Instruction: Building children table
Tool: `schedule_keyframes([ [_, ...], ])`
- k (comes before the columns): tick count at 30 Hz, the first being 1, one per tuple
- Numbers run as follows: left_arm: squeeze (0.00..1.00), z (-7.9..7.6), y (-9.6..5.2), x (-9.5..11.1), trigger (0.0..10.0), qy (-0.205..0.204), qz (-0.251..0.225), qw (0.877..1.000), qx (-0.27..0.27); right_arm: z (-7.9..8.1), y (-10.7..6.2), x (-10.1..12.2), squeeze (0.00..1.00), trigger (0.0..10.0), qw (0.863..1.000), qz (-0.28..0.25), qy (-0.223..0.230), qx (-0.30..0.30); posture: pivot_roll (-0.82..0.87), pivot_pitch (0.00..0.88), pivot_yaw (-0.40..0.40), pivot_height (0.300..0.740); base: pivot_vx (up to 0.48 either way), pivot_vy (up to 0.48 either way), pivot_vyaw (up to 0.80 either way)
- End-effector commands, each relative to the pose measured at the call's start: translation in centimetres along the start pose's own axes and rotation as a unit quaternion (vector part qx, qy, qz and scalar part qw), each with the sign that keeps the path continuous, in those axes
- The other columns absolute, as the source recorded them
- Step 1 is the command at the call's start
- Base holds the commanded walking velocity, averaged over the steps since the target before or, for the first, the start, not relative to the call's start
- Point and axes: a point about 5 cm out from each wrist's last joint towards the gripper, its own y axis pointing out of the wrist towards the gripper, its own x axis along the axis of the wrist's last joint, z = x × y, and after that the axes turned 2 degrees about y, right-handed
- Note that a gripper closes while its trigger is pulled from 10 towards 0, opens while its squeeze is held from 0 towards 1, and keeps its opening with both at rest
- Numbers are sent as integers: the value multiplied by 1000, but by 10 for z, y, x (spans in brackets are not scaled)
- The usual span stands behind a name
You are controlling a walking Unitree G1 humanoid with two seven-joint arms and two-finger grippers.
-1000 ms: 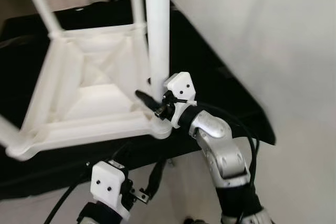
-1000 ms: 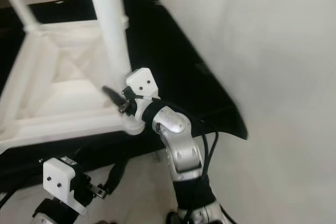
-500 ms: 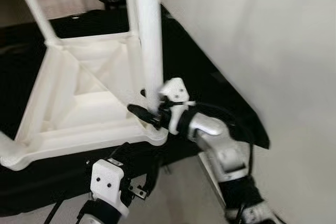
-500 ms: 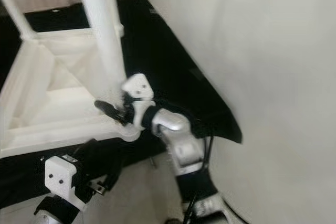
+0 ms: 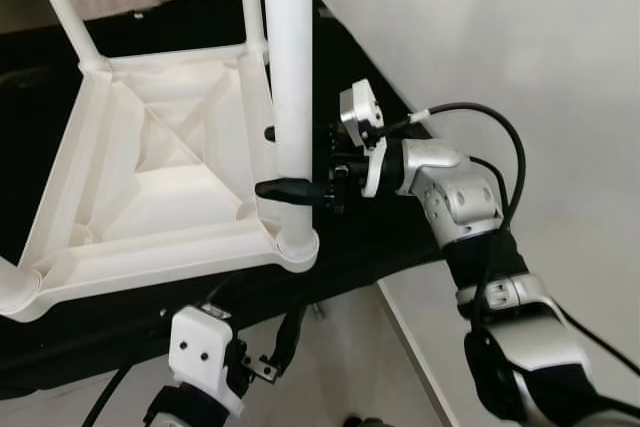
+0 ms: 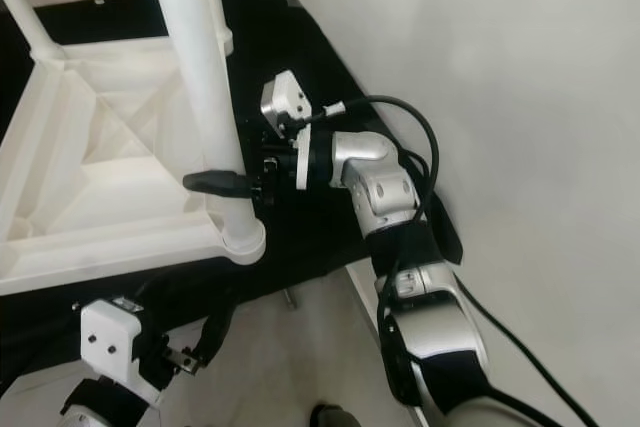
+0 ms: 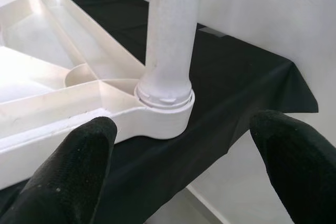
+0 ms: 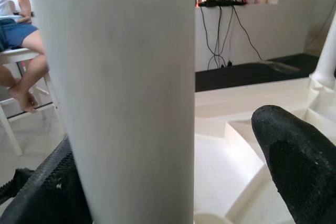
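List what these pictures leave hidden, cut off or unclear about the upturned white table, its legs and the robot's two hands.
- Near leg: top cut off by the frame edge in both eye views.
- Right hand: its far finger is hidden behind that leg; grip contact unclear.
- Table top: left part cut off by the eye view's edge.
- Left hand: arm below cut off.
- Person: mostly cut off in the right wrist view.

Head stereo pair looks down at upturned table (image 5: 150,177) on desk (image 5: 400,197); both wrist views sit close, sharing near leg (image 7: 170,35).
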Motion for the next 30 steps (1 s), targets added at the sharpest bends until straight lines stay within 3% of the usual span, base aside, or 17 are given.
schedule_keyframes([
  [1,0,-2,-4,2,10000,-6,6,1000,-7,-2,4,-1,0,10000,1000,-1,5,21,1,218,-14,740,0,0,0],
  [2,0,-2,-4,2,10000,-6,6,1000,-7,-2,4,-1,0,10000,1000,-1,5,21,1,218,-14,740,0,0,0],
  [3,0,-3,-6,3,10000,-6,8,1000,-8,-4,5,-1,0,8392,1000,0,10,29,4,222,-13,740,0,0,0],
  [4,0,-3,-6,3,10000,-6,8,1000,-8,-4,5,-1,0,8392,1000,0,10,29,4,222,-13,740,0,0,0],
  [5,0,-3,-7,3,10000,-7,9,1000,-9,-4,4,-2,0,0,999,-1,16,35,5,227,-13,740,0,0,0],
  [14,0,-3,-7,3,10000,-8,11,1000,-9,-6,-8,-8,0,0,999,-9,23,31,-8,226,-7,740,0,0,0],
  [16,0,-2,-5,2,10000,-9,10,1000,-11,-5,-29,-15,0,0,999,-4,7,-45,-32,224,-9,740,0,0,0],
  [17,0,-2,-5,2,10000,-9,10,1000,-11,-5,-29,-15,0,0,999,-4,7,-45,-32,224,-9,740,0,0,0],
  [19,0,0,-5,2,10000,-9,9,1000,-11,2,-38,-27,0,0,991,4,21,-131,-46,225,-10,740,0,0,0],
  [22,0,1,-5,3,10000,-9,9,1000,-11,4,-39,-34,0,0,986,9,31,-166,-48,225,-11,740,0,0,0],
  [23,0,1,-4,3,10000,-9,8,1000,-12,14,-37,-49,0,0,969,28,48,-242,-50,225,-10,740,0,0,0],
  [24,0,3,-4,3,10000,-8,8,1000,-12,35,-34,-77,0,0,931,78,62,-352,-63,225,-2,740,0,0,0],
  [25,0,3,-4,3,10000,-8,8,1000,-12,35,-34,-77,0,0,931,78,62,-352,-63,225,-2,740,0,0,0],
  [26,0,4,-2,2,10000,-7,7,1000,-12,58,-26,-93,0,0,910,111,58,-395,-63,220,10,740,0,0,0],
  [27,0,4,-2,2,10000,-7,7,1000,-12,58,-26,-93,0,0,910,111,58,-395,-63,220,10,740,0,0,0],
  [28,0,5,0,1,10000,-6,7,1000,-14,73,-14,-99,0,0,903,123,56,-408,-61,208,12,740,0,0,0],
  [30,0,6,1,0,10000,-5,7,1000,-17,75,-4,-100,0,0,905,122,49,-405,-57,196,8,740,0,0,0],
])
